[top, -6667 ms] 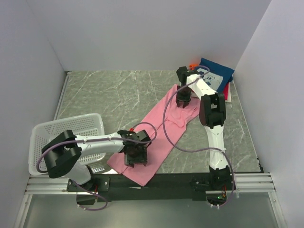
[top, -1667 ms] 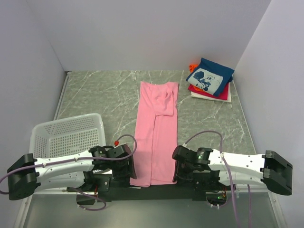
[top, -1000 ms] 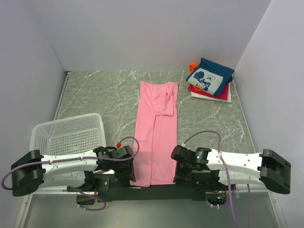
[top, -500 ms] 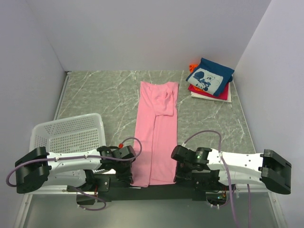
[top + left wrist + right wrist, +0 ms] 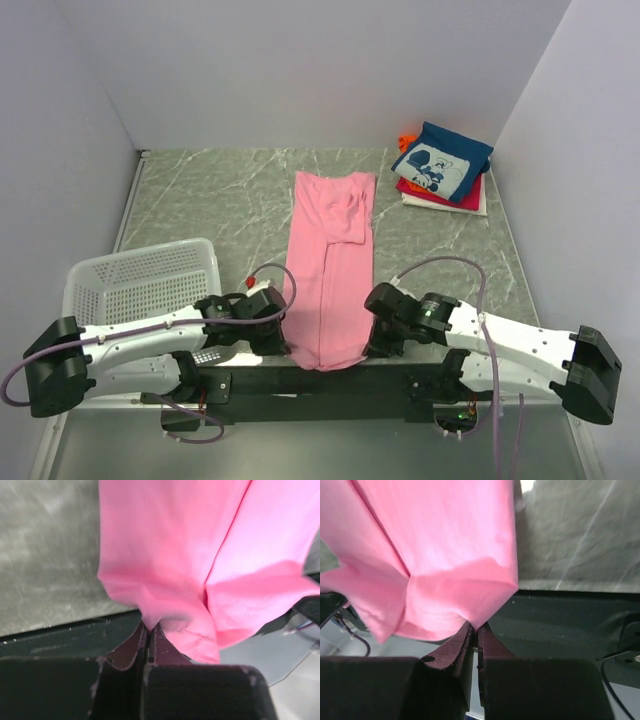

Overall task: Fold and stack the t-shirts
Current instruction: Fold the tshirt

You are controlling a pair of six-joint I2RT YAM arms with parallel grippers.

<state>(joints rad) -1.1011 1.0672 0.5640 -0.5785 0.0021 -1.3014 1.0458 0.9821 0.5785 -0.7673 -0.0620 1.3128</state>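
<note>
At the near edge of the table (image 5: pixel 220 200), the hem of the pink t-shirt (image 5: pixel 330 260), flat half a second ago, now rises bunched, while the rest lies as a long strip up the middle. The left gripper (image 5: pixel 283 340) and right gripper (image 5: pixel 378 340) each pinch a hem corner, jaws closed on cloth. The crosswise fold toward the collar seems to be starting; the folded stack (image 5: pixel 443 170) waits far right.

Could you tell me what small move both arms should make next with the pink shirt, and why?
Probably carry the near hem up and over toward the far end. The left gripper and right gripper each pinch a near corner of the pink shirt, which lies as a long narrow strip.
</note>
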